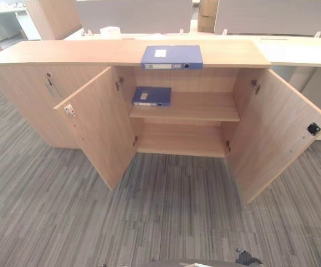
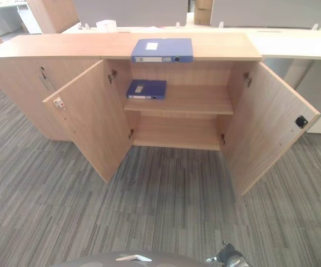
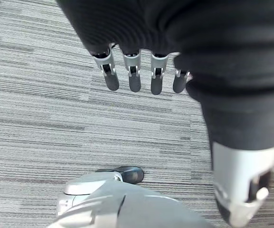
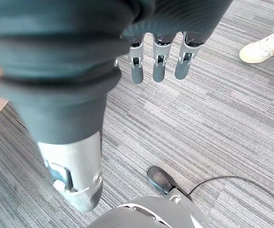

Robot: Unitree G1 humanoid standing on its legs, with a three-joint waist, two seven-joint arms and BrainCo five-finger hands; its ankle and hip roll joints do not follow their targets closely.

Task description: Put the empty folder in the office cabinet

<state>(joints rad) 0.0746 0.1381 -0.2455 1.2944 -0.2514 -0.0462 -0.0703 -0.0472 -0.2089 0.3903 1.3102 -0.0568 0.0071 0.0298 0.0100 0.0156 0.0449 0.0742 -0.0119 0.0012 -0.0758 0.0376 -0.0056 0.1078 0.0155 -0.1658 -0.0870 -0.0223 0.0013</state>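
Note:
A blue folder point(image 1: 172, 57) lies flat on top of the wooden office cabinet point(image 1: 60, 54), above the open compartment. A second blue folder point(image 1: 152, 95) lies flat at the left of the upper shelf point(image 1: 199, 105) inside. Both cabinet doors stand wide open. My left hand point(image 3: 134, 76) hangs over the carpet with straight fingers and holds nothing. My right hand point(image 4: 158, 64) hangs over the carpet too, fingers straight and empty. Both hands are well short of the cabinet.
The left door point(image 1: 99, 125) and right door point(image 1: 274, 130) swing out over the grey striped carpet. The lower shelf point(image 1: 179, 142) is bare. A white roll point(image 1: 110, 31) sits on the desk behind the cabinet. A person's shoe point(image 4: 265, 47) stands near my right hand.

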